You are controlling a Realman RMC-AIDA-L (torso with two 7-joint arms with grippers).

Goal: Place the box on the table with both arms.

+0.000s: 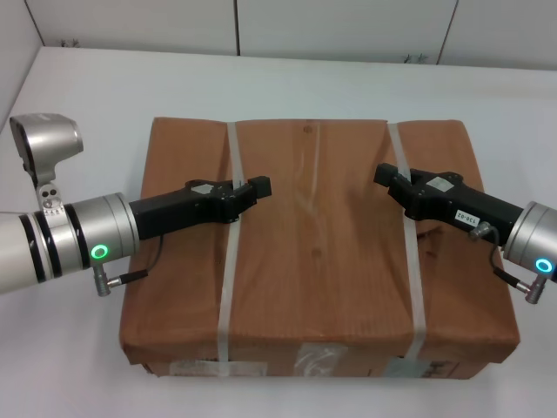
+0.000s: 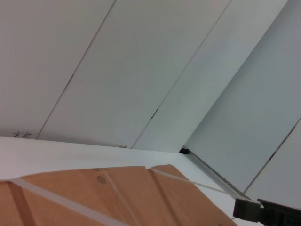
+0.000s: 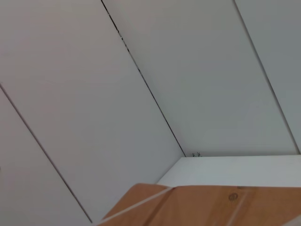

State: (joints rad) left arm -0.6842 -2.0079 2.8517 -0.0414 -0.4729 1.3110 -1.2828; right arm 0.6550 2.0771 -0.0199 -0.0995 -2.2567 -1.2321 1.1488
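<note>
step: box (image 1: pixel 318 252) sat flat on the table (image 1: pixel 104 87), so placement looked done or all but done; my read was release/retreat stage, not carry.
box position: middle of the white tabletop, near edge toward the robot, far edge short of the wall; bare table showed on the left, right and far sides.
left gripper (image 1: pixel 258 187): lay over the box top, tip beside or on the left strap (image 1: pixel 230 261). Whether it hooked the strap, I couldn't tell.
right gripper (image 1: pixel 383 174): lay over the box top, tip just inside the right strap (image 1: pixel 409 252). Same doubt about contact.
fingers: neither pair resolved from the head view, and the wrist views didn't show their own fingers; apart or together, I couldn't tell on either side.
left wrist view: showed the box top with a strap across it, the table's far edge, wall panels, and a black tip at the frame corner, likely the other arm's gripper.
right wrist view: box corner, table and wall only.
next move (judgement): confirm the box rested fully on the table, free both tips from the straps if caught, then lift both arms together and straight up so the box didn't drag or tip.
risk: a tip snagging a strap on withdrawal.
counts: 1 box, 1 table, 2 arms, 2 grippers, 2 white straps, 1 green and 1 blue ring light (image 1: pixel 100 252).
</note>
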